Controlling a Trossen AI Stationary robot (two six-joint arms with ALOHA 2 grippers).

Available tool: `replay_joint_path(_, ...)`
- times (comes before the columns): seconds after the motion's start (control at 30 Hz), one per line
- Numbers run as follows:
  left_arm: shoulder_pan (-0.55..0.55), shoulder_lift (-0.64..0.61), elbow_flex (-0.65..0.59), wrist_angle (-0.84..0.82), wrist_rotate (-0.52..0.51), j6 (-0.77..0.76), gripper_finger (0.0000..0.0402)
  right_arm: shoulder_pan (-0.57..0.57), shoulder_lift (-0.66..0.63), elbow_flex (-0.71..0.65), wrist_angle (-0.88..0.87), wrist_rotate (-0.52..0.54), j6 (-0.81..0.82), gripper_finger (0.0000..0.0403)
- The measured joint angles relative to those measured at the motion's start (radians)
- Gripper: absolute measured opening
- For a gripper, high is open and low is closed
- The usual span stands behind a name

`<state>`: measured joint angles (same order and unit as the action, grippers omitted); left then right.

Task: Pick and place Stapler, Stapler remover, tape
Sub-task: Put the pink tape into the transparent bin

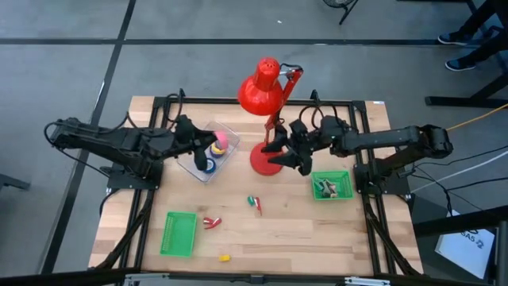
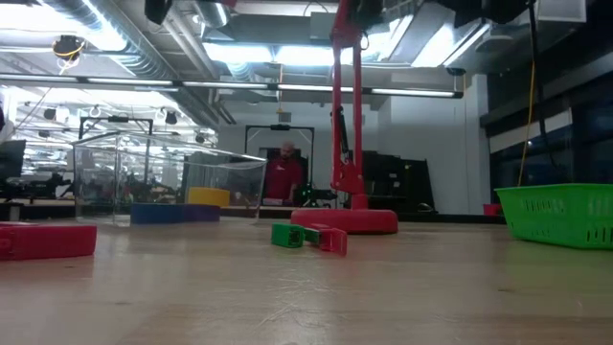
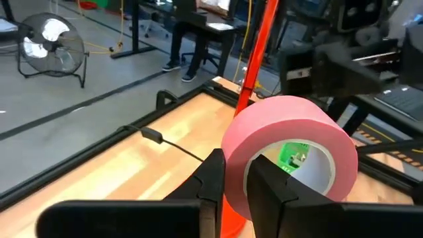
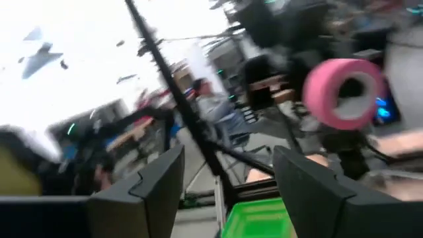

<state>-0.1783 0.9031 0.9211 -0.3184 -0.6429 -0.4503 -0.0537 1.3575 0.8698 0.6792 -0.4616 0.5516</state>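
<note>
My left gripper [image 1: 213, 144] is shut on a pink tape roll [image 3: 287, 149] above the clear box [image 1: 208, 156]. The roll also shows in the high view [image 1: 223, 141]. A yellow roll [image 1: 214, 148] and a blue roll [image 1: 208, 166] lie in the box. My right gripper [image 1: 280, 149] is open and empty beside the red lamp's base [image 1: 263, 161]. A small green-and-red tool [image 1: 254, 202] and a small red tool [image 1: 211, 222] lie on the table's middle. Which of them is the stapler or the remover, I cannot tell. My left gripper holds the pink roll by its ring wall [image 3: 236, 165]. One finger [image 3: 272, 188] is inside the hole and the other finger [image 3: 210, 182] is outside. The roll stands on edge, its hole facing along the table, lifted clear above the clear box.
The red lamp's head [image 1: 260, 91] and stem stand at the table's far middle. A green basket [image 1: 332, 185] with small items sits at the right, another green basket [image 1: 179, 233] at the near left. A small yellow piece [image 1: 225, 257] lies near the front edge.
</note>
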Motion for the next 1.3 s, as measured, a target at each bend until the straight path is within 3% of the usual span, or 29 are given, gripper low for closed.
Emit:
replay_joint_path(0.1,0.000,-0.002,0.000,-0.003,0.015,-0.007,0.0036,-0.013,-0.058,-0.007,-0.047,-0.095,-0.039,0.0232)
replay_joint_path(0.17,0.000,0.000,0.000,-0.018,0.023,-0.025,0.0036,-0.019,-0.129,-0.036,-0.142,-0.100,-0.082,0.0232)
replay_joint_path(0.33,0.000,0.006,0.000,-0.052,0.030,-0.091,0.0036,0.018,-0.376,-0.152,-0.366,0.158,-0.169,0.0232)
replay_joint_path(0.53,0.000,0.006,0.000,-0.053,0.032,-0.097,0.0036,0.099,-0.656,-0.338,-0.436,0.344,-0.223,0.0232)
replay_joint_path(0.9,0.000,0.006,0.000,-0.064,0.016,-0.148,0.0036,0.144,-1.085,-0.726,-0.440,0.529,-0.259,0.0232)
replay_joint_path(1.03,0.000,0.006,0.000,-0.123,0.016,-0.210,0.0036,0.144,-1.205,-0.779,-0.452,0.565,-0.321,0.0232)
replay_joint_path(1.3,0.051,0.008,0.000,-0.321,0.136,-0.374,0.0036,0.144,-1.357,-0.782,-0.729,0.600,-0.367,0.0232)
